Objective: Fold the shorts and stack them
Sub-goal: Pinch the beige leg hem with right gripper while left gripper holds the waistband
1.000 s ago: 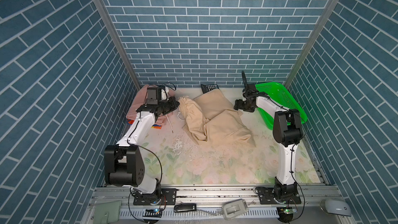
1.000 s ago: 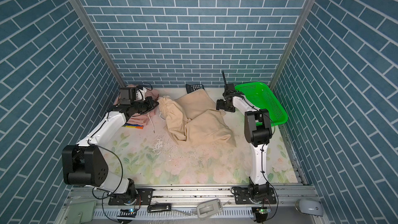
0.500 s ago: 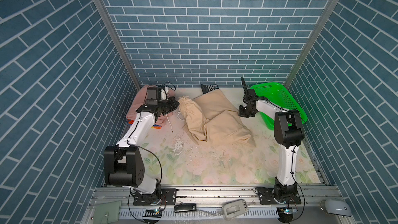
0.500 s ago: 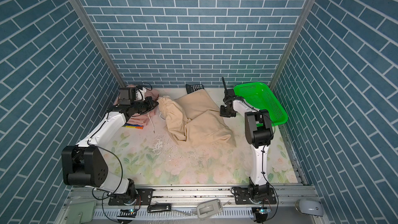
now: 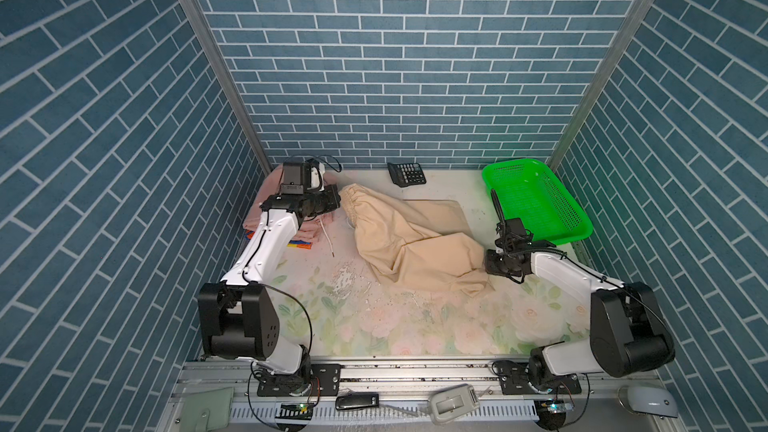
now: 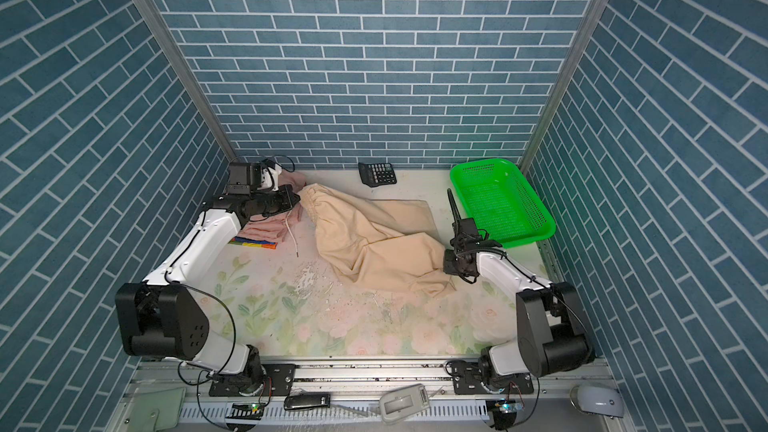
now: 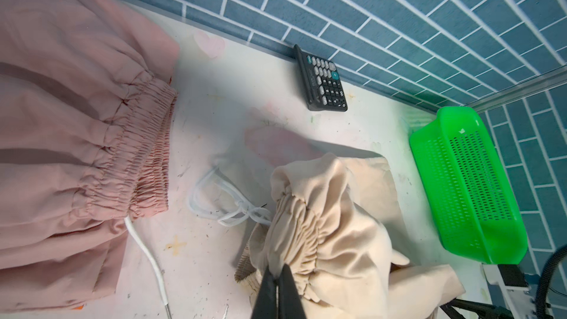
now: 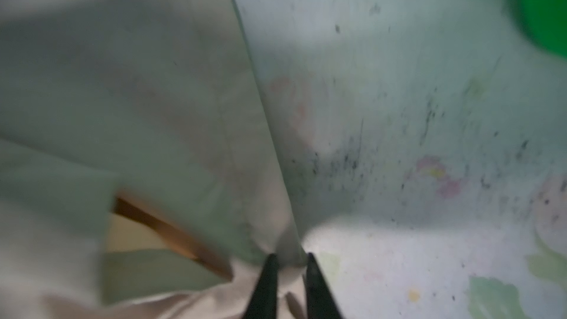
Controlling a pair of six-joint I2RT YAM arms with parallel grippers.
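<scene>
Left wrist view: the left gripper (image 7: 277,268) pinches the puckered elastic waistband of the soft beige shorts (image 7: 337,225); the right gripper (image 8: 290,259) nips their smooth leg hem, cloth sprawled on the floral mat (image 5: 415,326).

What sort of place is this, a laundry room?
Probably a robot test booth, not a home: printed brick panels box in a flowered table, two robot arms are bolted at its front, beige shorts lie on it.
</scene>
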